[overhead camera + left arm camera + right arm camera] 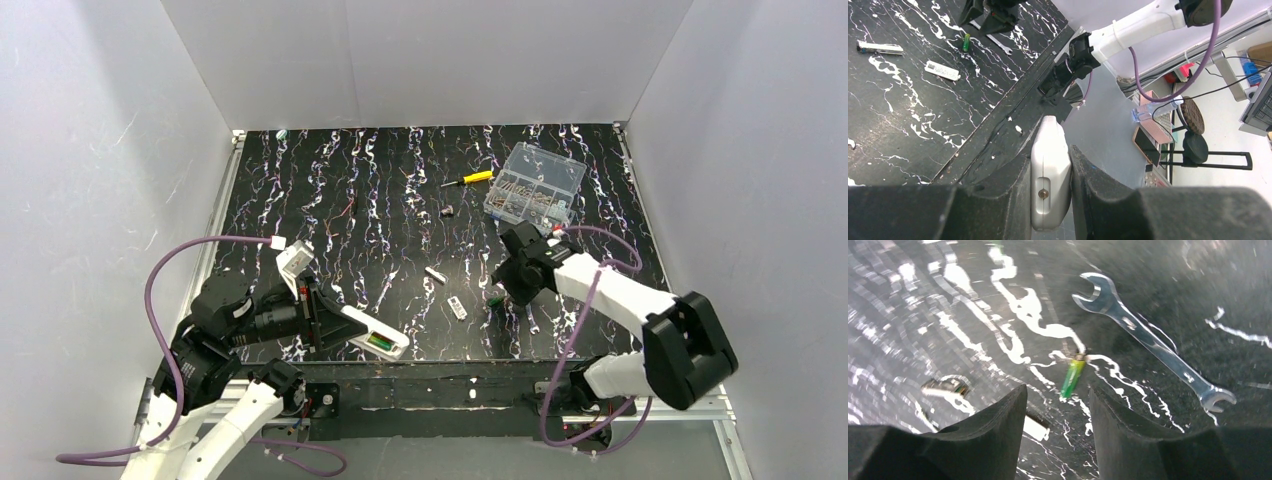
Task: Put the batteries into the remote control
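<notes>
While the left gripper (1048, 159) clenches the white rectangular remote control (360, 325), well left of the slim silver wrench (1148, 342), the right gripper (1057, 390) hangs released over a green cylindrical battery (1072, 377) just beside that wrench, its label illegible.

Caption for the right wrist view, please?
Open right gripper aimed at a green battery lying beside a wrench on the table.

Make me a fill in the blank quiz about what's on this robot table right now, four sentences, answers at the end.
1. The left gripper is shut on the ____.
2. The loose battery near the right gripper has a ____ casing.
3. Beside that battery lies a silver ____.
4. The screwdriver has a ____ handle.
Missing words: remote control, green, wrench, yellow.
</notes>
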